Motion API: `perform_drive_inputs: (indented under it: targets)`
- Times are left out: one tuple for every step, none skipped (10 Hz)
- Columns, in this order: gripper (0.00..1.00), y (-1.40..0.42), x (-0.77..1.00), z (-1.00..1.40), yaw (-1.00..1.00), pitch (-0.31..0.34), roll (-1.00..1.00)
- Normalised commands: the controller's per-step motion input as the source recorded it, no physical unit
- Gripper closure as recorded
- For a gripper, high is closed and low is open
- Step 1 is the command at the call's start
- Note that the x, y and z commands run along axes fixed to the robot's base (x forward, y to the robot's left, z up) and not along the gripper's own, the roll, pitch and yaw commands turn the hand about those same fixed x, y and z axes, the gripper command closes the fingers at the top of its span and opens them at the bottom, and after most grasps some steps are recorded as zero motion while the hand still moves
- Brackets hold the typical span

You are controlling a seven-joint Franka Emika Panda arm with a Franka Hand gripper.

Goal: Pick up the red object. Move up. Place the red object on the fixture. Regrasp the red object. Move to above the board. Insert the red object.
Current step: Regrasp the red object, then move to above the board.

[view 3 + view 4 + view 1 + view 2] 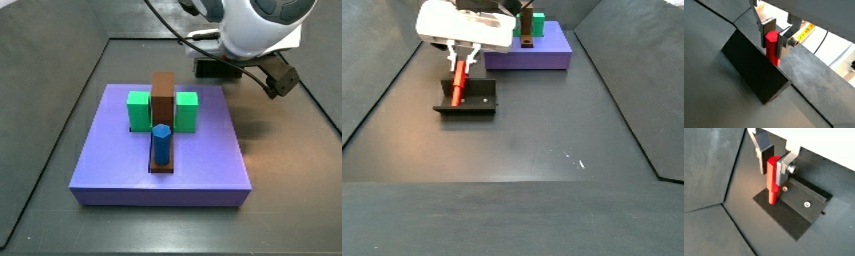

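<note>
The red object is stood on the fixture, flanked by the gripper; contact cannot be told; the board lies at 1 o'clock

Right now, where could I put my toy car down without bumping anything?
The wide grey floor in front of the fixture is bare. It is crowded at the fixture, where the gripper stands around the red object, and on the board.

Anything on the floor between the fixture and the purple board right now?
No. In a side view the stretch between the fixture and the board is bare dark floor. The gripper stands over the fixture with the red object between its fingers.
</note>
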Motion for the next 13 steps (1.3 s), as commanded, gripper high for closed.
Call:
perform_drive_inputs:
  targets:
    - [1.0,0.0,0.0,0.0,0.0,0.0,0.0]
    - [1.0,0.0,0.0,0.0,0.0,0.0,0.0]
    - [1.0,0.0,0.0,0.0,0.0,0.0,0.0]
    - [1.0,0.0,0.0,0.0,0.0,0.0,0.0]
    - [1.0,0.0,0.0,0.0,0.0,0.0,0.0]
    - [1.0,0.0,0.0,0.0,0.0,0.0,0.0]
    - [1.0,0.0,0.0,0.0,0.0,0.0,0.0]
    - [1.0,0.0,0.0,1.4,0.0,0.0,0.0]
    - [1.0,-0.03,-0.03,1.4,0.02,0.038,-0.06]
    - [1.0,-0.02,-0.06,1.4,0.01,0.02,-0.1]
    - [1.0,0.0,-0.05,1.4,0.02,-0.001,-0.07]
    - [1.0,-0.02,-0.04,1.4,0.01,0.02,-0.04]
    - [1.0,-0.02,-0.05,1.4,0.01,0.017,-0.02]
